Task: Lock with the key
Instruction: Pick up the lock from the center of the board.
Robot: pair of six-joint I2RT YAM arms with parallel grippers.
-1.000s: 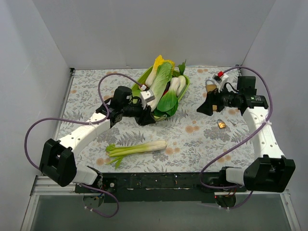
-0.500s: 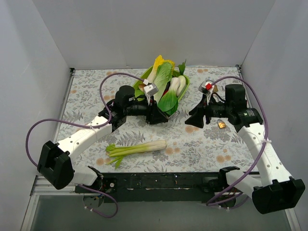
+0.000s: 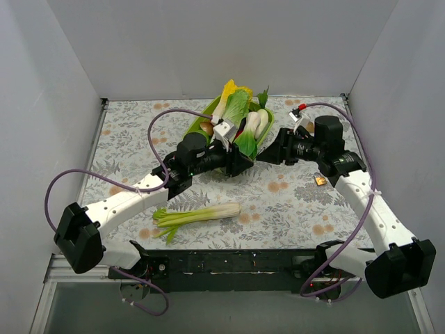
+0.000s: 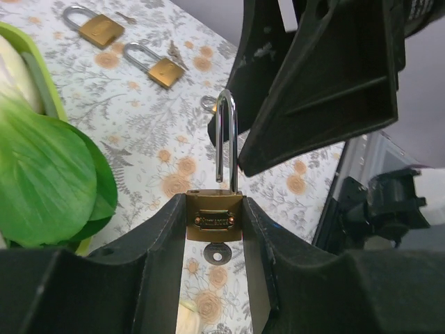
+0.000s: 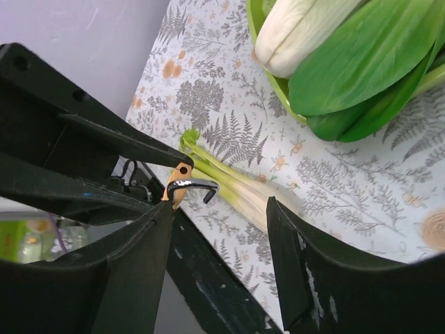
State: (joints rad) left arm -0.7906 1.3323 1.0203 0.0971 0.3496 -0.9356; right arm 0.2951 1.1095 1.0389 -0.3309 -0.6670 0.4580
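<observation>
Both arms have swung inward since a second ago, so the right gripper (image 3: 268,154), its jaws apart, now faces the padlock (image 4: 214,217), which the left gripper (image 3: 244,161) clamps by its brass body. The open shackle (image 4: 226,139) points along its long axis toward the right gripper, with the key (image 4: 214,255) at the opposite end. The right arm seems the nearer one to press it shut.
</observation>
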